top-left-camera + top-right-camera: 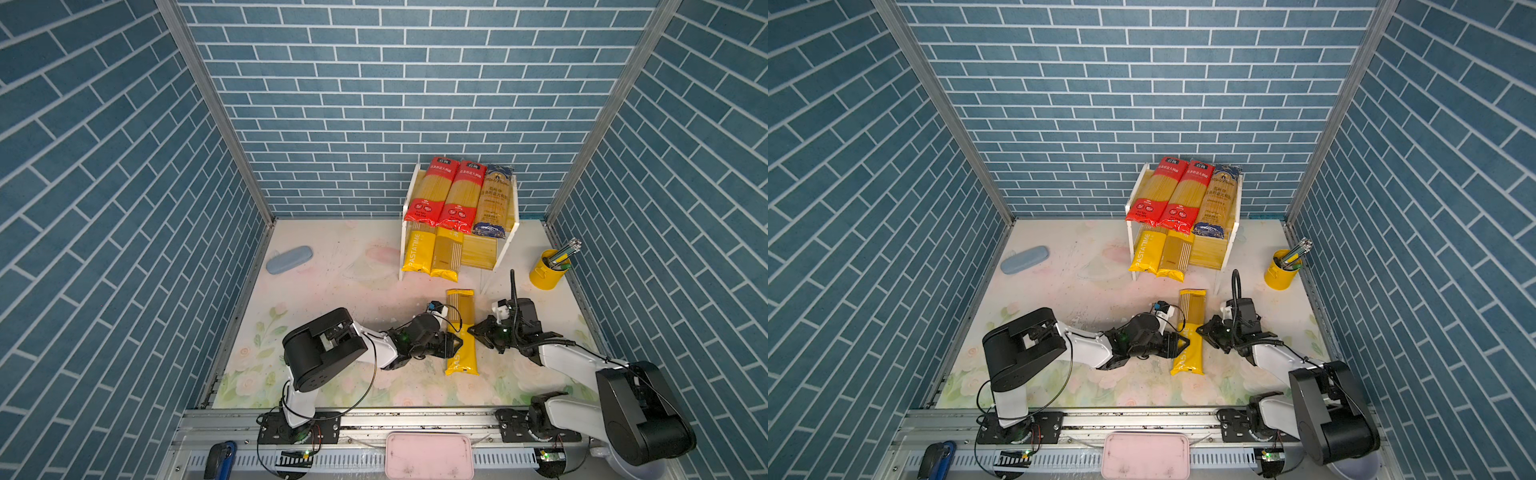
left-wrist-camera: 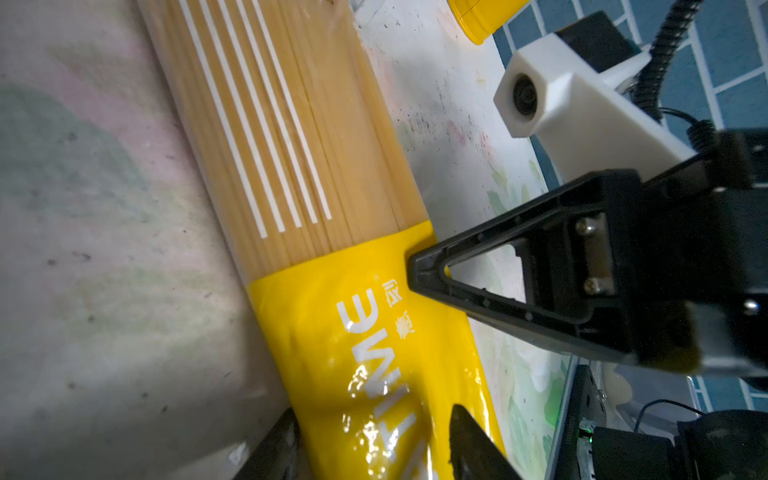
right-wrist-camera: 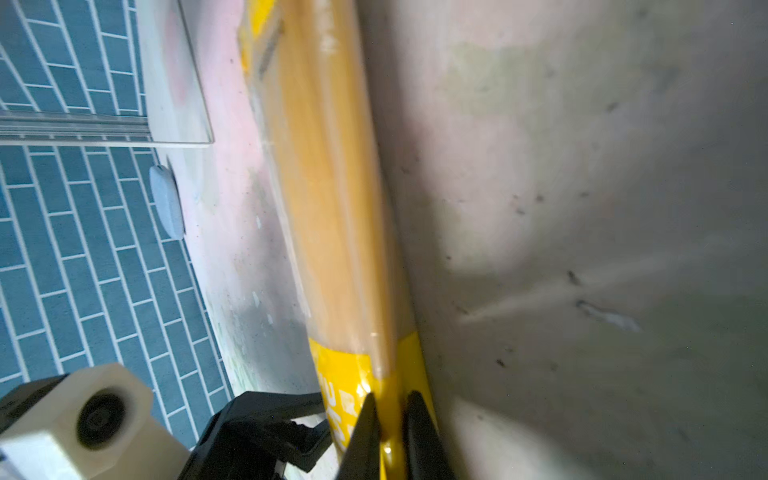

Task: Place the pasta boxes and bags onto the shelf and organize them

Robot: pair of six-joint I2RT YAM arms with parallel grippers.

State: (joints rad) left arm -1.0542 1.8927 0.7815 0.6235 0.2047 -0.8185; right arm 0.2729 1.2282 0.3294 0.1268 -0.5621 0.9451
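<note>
Blue brick-pattern walls [image 1: 395, 104] close in the desk [image 1: 332, 291] on three sides, joined at the back corners by bare aluminium posts [image 1: 216, 112]. The desk top is pale with a faded floral print, scuffed and speckled. An aluminium rail [image 1: 415, 415] runs along its front edge. The light is even and the shadows are soft.

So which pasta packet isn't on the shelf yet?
The yellow PASTATIME packet, lying flat on the table. The other five sit on the shelf.
</note>
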